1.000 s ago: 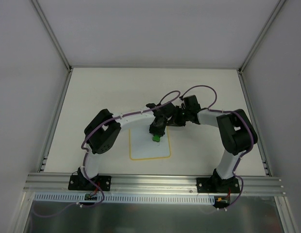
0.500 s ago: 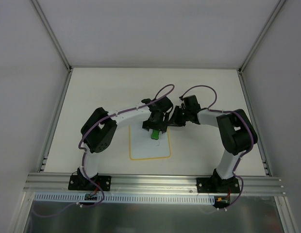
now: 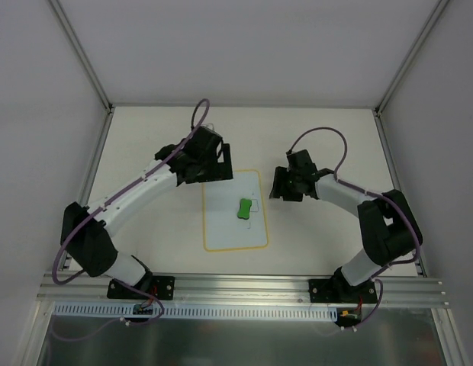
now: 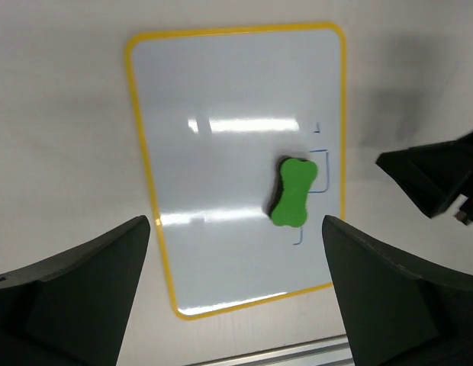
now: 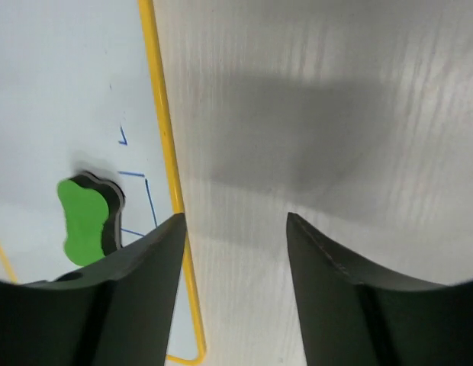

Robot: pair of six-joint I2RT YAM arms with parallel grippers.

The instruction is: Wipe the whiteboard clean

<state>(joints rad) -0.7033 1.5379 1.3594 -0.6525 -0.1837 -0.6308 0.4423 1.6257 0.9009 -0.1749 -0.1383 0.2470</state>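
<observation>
The whiteboard [image 3: 221, 225], white with a thin yellow border, lies flat on the table between the arms. A small green eraser [image 3: 244, 208] rests on its right half, over short blue line marks [image 5: 149, 200]. My left gripper [image 3: 218, 166] hovers above the board's far left corner, open, with nothing between its fingers. In the left wrist view the whiteboard [image 4: 221, 114] and the eraser [image 4: 292, 193] lie below the left gripper [image 4: 235, 229]. My right gripper [image 3: 279, 185] is open just right of the board's far right edge. The right wrist view shows the right gripper [image 5: 235, 221] over bare table, with the eraser [image 5: 84, 219] to its left.
White walls enclose the table on the left, back and right. An aluminium rail [image 3: 236, 286] carrying both arm bases runs along the near edge. The right gripper's black body [image 4: 435, 179] shows at the right of the left wrist view.
The left gripper opened, left the green eraser on the board and drew back up and to the far left. The right gripper opened and moved slightly right, off the board's edge.
</observation>
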